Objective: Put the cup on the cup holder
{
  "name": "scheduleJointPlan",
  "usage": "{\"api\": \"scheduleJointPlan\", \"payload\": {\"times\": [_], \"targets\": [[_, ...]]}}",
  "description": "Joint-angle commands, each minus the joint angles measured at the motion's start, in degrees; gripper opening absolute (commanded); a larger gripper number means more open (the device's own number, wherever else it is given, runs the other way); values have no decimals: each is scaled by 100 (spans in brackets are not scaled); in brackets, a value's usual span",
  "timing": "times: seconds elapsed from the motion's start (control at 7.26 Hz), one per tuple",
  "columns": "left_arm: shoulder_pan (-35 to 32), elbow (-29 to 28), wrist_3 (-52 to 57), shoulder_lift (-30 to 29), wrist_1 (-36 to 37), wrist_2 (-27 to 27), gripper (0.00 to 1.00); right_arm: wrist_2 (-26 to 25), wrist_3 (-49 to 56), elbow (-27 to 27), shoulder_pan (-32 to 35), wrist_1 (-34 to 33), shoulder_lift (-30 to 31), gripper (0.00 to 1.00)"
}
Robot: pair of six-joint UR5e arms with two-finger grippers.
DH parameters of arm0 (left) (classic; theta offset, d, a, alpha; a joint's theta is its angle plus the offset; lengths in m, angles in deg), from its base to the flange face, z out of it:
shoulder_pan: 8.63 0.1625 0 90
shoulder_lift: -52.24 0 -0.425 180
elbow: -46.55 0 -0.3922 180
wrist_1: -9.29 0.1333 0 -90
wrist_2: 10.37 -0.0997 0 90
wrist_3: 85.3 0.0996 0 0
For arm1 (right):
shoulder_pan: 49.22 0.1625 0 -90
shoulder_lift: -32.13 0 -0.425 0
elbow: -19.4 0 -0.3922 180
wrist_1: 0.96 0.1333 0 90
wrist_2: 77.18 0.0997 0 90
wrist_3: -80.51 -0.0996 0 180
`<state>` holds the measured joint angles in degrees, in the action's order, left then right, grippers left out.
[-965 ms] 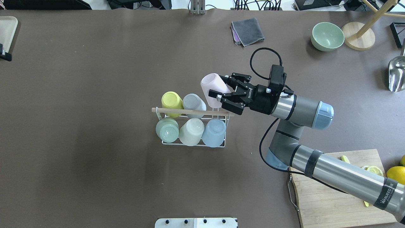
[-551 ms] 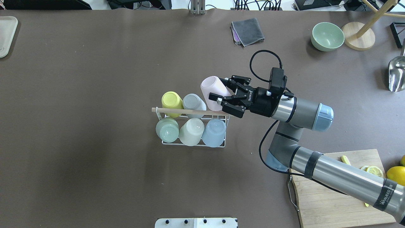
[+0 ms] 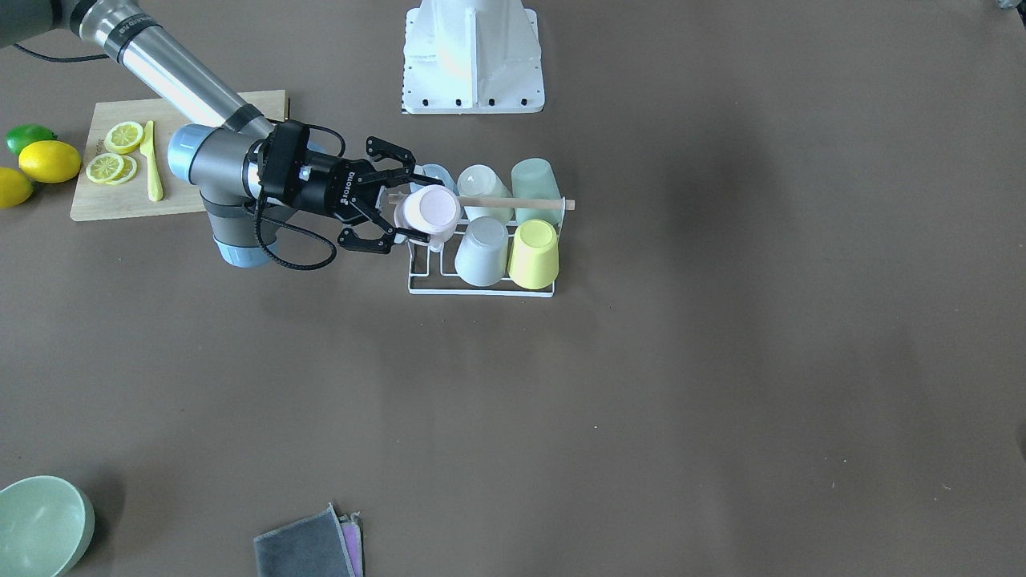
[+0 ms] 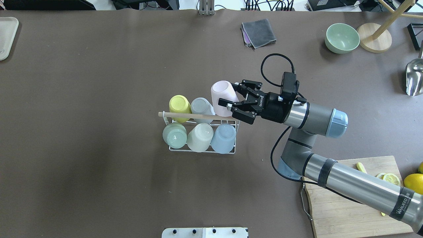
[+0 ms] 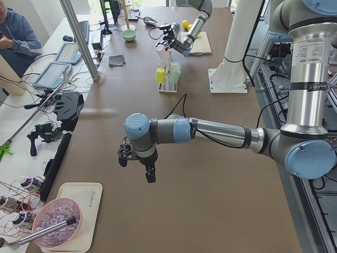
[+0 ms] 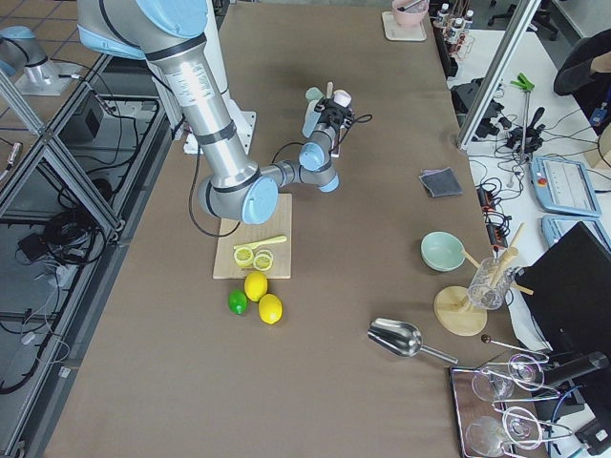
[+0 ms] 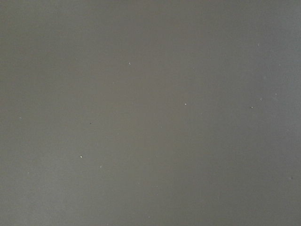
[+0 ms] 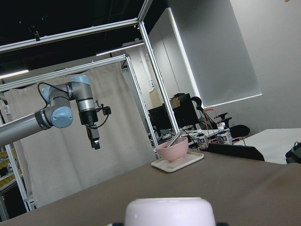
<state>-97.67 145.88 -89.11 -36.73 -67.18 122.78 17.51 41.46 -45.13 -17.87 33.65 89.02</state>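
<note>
The cup holder (image 4: 198, 116), a white wire rack with a wooden rod on top, stands mid-table. It holds upturned yellow (image 4: 179, 105), grey (image 4: 201, 106), green (image 4: 174, 136), cream (image 4: 199, 137) and blue (image 4: 223, 137) cups. My right gripper (image 4: 228, 95) is shut on a pink cup (image 4: 220, 94), which is upside down and tilted over the rack's far right corner beside the grey cup. The front-facing view shows the pink cup (image 3: 430, 210) against the rod's end. My left gripper (image 5: 138, 166) hangs over bare table far to the left; I cannot tell if it is open or shut.
A cutting board (image 4: 350, 195) with lemon slices lies under the right arm. A green bowl (image 4: 342, 38), wooden stand (image 4: 373, 37) and metal scoop (image 4: 414, 77) sit at the far right. A grey cloth (image 4: 258, 32) lies behind the rack, and a tray (image 4: 6, 36) is at the far left.
My right gripper carried the pink cup a little toward me and down, closer to the rack's rod. A dark object by the far-left tray left the overhead view.
</note>
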Motion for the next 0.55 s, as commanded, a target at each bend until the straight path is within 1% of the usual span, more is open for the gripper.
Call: {"api": "scheduleJointPlan", "payload": {"times": [0.0,0.41], "targets": [[9,-176,65,3,-35,9,98,24,-49,-51,90,2,-10,0],[-9,-160,65,12,-26,9,98,33,-58,-86,135,2,-11,0]]}}
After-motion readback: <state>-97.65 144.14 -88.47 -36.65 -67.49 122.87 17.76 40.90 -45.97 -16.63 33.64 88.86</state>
